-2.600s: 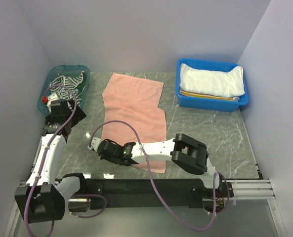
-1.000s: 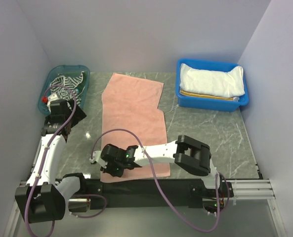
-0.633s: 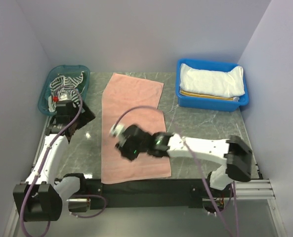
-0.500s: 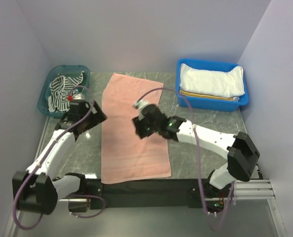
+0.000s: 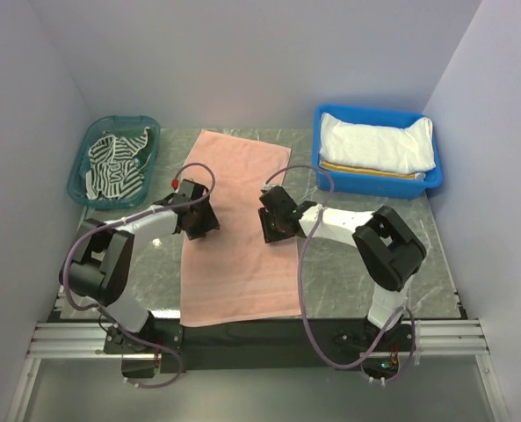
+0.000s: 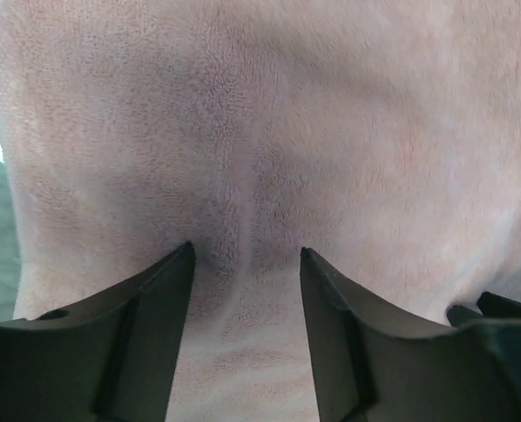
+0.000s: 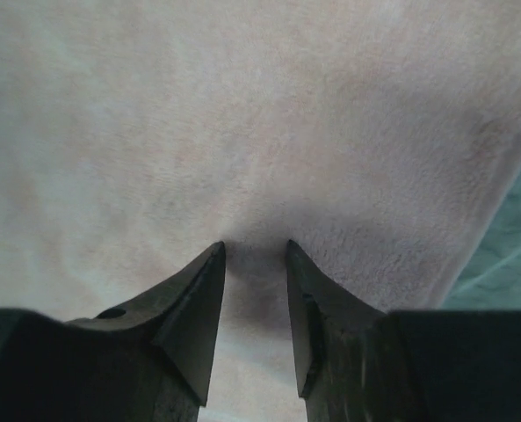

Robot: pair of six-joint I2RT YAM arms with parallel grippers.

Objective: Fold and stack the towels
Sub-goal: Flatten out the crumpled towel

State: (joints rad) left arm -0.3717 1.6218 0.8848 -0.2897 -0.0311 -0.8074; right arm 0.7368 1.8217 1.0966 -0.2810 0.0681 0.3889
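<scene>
The salmon pink towel [image 5: 238,237] lies spread flat, lengthwise down the middle of the table. My left gripper [image 5: 198,220] presses down on its left edge about halfway along. In the left wrist view its jaws stand apart on the pink towel [image 6: 330,132], with a low ridge of cloth rising between the tips of the left gripper [image 6: 245,255]. My right gripper [image 5: 273,224] presses on the right edge opposite. The right gripper [image 7: 255,246] shows a narrow gap, tips on the pink towel [image 7: 242,105]. The dark-and-white striped towel [image 5: 115,163] lies crumpled in a basket. The white towel [image 5: 379,145] rests folded on a yellow-and-white one [image 5: 365,169].
A teal basket [image 5: 77,186] stands at the back left and a blue bin [image 5: 374,183] at the back right. Grey marble table [image 5: 305,292] shows on both sides of the pink towel. Side walls stand close to the table.
Both arms have swung in to the pink towel's middle, the left from beside the basket, the right from the near end. The left jaws have narrowed, and the towel now lies straight.
</scene>
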